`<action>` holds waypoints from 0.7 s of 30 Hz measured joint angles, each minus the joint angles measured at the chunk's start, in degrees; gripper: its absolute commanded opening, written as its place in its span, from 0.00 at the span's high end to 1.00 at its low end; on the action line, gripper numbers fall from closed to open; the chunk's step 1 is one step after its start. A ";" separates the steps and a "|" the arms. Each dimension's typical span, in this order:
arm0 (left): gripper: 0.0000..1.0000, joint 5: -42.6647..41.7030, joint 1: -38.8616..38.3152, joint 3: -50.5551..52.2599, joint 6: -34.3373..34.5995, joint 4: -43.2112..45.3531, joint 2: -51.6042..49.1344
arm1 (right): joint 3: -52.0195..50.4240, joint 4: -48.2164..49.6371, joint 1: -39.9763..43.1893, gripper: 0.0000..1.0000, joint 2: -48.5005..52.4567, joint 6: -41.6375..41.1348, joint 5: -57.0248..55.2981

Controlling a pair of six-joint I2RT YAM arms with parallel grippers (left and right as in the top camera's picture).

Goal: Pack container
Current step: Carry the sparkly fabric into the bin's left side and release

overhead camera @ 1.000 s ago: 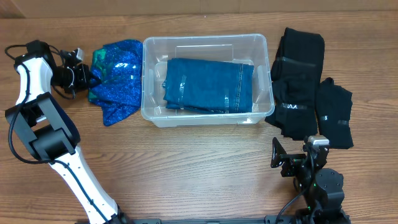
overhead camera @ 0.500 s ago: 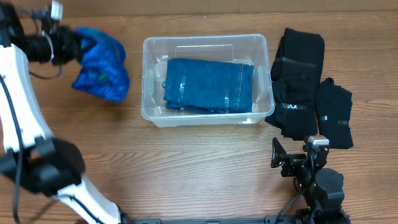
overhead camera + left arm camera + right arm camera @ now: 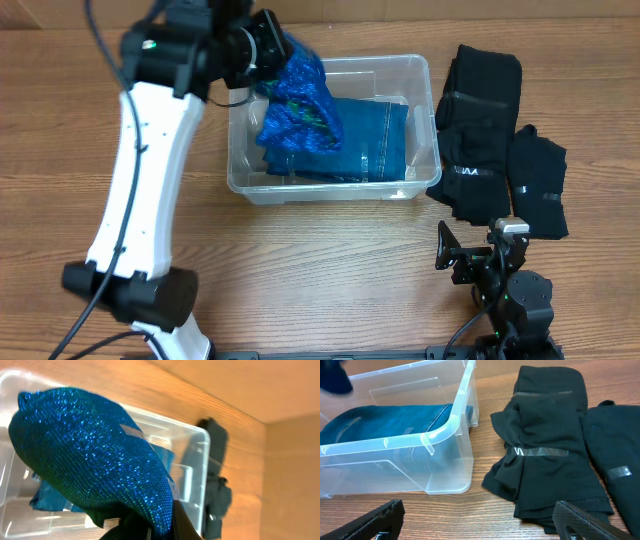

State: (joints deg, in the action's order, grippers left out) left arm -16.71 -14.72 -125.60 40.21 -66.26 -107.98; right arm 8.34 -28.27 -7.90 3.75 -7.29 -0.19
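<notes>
The clear plastic container (image 3: 430, 165) stands mid-table with folded blue denim (image 3: 365, 135) inside; it also shows in the right wrist view (image 3: 445, 425) and the left wrist view (image 3: 197, 467). My left gripper (image 3: 268, 40) is shut on a sparkly blue garment (image 3: 300, 100) and holds it hanging above the container's left half; in the left wrist view the garment (image 3: 90, 455) covers the left and middle of the frame and hides most of the fingers. My right gripper (image 3: 470, 255) is open and empty near the front edge, its fingertips (image 3: 480, 522) wide apart above bare wood.
Folded black garments (image 3: 480, 130) lie right of the container, with a smaller black piece (image 3: 540, 185) beside them; they also show in the right wrist view (image 3: 545, 435). Bare wooden table lies left of and in front of the container.
My left arm lifted the sparkly blue garment off the table at the left and swung it right, so it now hangs over the container. The right arm has not moved.
</notes>
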 measured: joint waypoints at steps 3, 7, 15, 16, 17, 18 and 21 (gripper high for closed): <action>0.96 4.87 -1.05 0.09 3.78 -0.15 -4.13 | 0.00 0.02 0.00 0.00 0.00 0.00 0.00; 0.96 7.65 -1.22 0.44 4.35 0.13 -9.31 | 0.00 0.00 0.00 0.00 0.00 -0.02 0.00; 0.25 8.87 -1.20 0.44 1.16 -10.10 -11.30 | 0.00 0.02 0.00 0.00 0.00 -0.02 0.00; 0.21 8.85 -1.11 0.44 0.98 -11.54 -11.30 | 0.00 0.04 0.02 0.00 0.00 -0.02 0.02; 0.19 8.85 -0.92 0.44 0.26 -12.96 -11.30 | 0.00 0.00 0.00 0.00 0.00 0.02 0.00; 0.19 8.83 -0.59 0.44 -0.55 -13.86 -11.30 | 0.00 0.02 0.00 0.00 0.00 0.00 0.00; 0.21 9.66 2.73 0.44 -3.39 -16.41 -10.36 | 0.00 0.02 0.00 0.00 0.00 0.00 -0.02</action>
State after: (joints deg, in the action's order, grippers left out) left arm -7.05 -11.99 -125.16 36.82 -82.67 -118.34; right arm 8.34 -28.25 -7.90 3.75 -7.29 -0.21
